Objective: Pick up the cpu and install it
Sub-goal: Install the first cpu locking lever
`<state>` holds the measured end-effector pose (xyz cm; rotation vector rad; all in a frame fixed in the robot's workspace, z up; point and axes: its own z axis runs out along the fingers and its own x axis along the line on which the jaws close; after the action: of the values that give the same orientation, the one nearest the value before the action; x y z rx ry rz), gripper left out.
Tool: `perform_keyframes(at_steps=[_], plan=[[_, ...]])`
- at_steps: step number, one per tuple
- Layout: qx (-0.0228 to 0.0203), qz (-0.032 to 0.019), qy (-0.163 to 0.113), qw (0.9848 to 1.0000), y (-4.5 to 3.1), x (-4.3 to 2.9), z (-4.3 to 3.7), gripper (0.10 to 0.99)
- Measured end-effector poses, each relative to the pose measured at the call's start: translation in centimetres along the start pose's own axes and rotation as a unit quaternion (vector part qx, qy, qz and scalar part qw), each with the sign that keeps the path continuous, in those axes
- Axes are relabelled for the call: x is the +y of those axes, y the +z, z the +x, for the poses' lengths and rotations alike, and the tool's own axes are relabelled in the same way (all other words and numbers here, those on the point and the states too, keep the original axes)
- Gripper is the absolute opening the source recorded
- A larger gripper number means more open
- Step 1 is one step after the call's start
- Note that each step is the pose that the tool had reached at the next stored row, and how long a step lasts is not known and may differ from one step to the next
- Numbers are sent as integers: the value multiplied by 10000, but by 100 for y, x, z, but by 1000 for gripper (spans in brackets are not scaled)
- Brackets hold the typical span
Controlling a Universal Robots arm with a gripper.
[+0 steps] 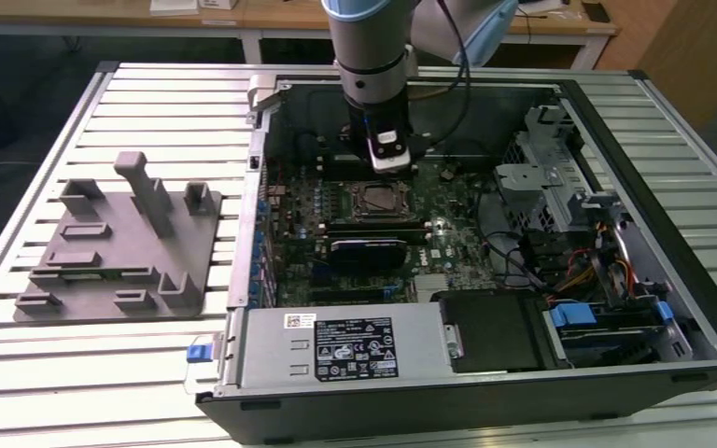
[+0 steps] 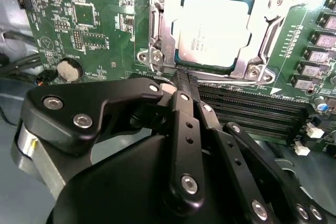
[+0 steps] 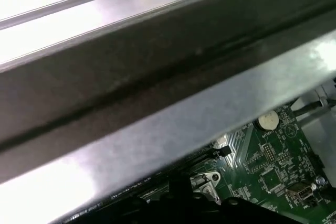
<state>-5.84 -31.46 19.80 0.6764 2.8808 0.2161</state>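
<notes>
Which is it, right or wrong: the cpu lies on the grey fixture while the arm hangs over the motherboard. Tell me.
Wrong. The cpu sits in the socket on the motherboard, not on the grey fixture; the second wrist view shows it. The arm does hang over the motherboard.

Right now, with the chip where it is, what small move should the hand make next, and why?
Probably a short, straight lift away from the board. In the second wrist view the cpu lies flat inside the socket frame. The hand is closed just short of it and holds nothing, so there seems nothing left to carry.
</notes>
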Motion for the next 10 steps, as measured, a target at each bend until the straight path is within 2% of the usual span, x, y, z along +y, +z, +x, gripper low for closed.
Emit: perform_keyframes(at_steps=[6, 10], plan=[[-42, 45, 171, 9998, 11, -1, 0, 106], [-47, 50, 195, 9998, 12, -2, 0, 106]])
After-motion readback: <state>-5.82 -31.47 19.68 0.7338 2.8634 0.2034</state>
